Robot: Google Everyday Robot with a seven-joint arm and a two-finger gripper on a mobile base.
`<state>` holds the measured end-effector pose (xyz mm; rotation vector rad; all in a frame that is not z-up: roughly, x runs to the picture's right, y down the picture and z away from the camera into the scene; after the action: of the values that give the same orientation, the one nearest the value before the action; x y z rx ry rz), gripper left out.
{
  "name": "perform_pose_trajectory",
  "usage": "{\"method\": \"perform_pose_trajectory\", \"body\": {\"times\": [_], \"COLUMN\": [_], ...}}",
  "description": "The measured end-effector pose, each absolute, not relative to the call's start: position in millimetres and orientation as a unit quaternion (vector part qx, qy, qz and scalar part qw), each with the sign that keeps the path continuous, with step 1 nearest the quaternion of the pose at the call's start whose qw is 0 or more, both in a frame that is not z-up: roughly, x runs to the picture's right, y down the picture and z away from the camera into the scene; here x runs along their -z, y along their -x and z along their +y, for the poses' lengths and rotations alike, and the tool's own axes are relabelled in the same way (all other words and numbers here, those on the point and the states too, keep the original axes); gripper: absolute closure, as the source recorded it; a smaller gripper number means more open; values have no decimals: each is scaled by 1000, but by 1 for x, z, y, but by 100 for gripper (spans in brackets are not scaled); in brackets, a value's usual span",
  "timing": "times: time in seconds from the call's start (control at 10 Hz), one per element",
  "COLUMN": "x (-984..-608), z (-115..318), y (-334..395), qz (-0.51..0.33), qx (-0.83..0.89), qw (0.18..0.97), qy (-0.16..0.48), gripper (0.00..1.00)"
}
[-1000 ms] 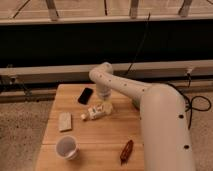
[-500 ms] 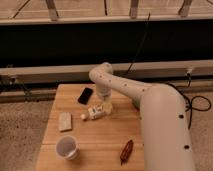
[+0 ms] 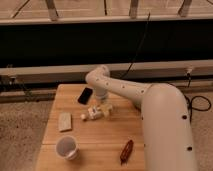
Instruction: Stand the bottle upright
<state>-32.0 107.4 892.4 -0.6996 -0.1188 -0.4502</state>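
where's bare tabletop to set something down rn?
Widest bare patch: front middle, between the white cup and the reddish-brown object. Smaller one at the back-left corner, left of the black phone. Crowded mid-table: the gripper sits at the lying bottle, beige block nearby.

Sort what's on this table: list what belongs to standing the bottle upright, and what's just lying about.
For the job:
- bottle, lying on its side near the table's middle
- gripper, low beside the bottle

Lying about:
- black phone
- pale flat block
- white cup
- reddish-brown elongated object

Everything sits on the wooden table.
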Motion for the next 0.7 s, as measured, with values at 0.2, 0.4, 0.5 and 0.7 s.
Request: {"method": "perform_pose_trajectory", "body": {"times": [0.2,0.4,0.5,0.7], "x": [-887,-886,-889,-895], "z": [123,130,132,133], "y": [53,59,62,63], "qz": [-65,-69,-72,-73], "qx": [237,244,247,249], "qw": [912,911,911,909], "qy": [329,324,323,325], "gripper": [20,20,20,24]}}
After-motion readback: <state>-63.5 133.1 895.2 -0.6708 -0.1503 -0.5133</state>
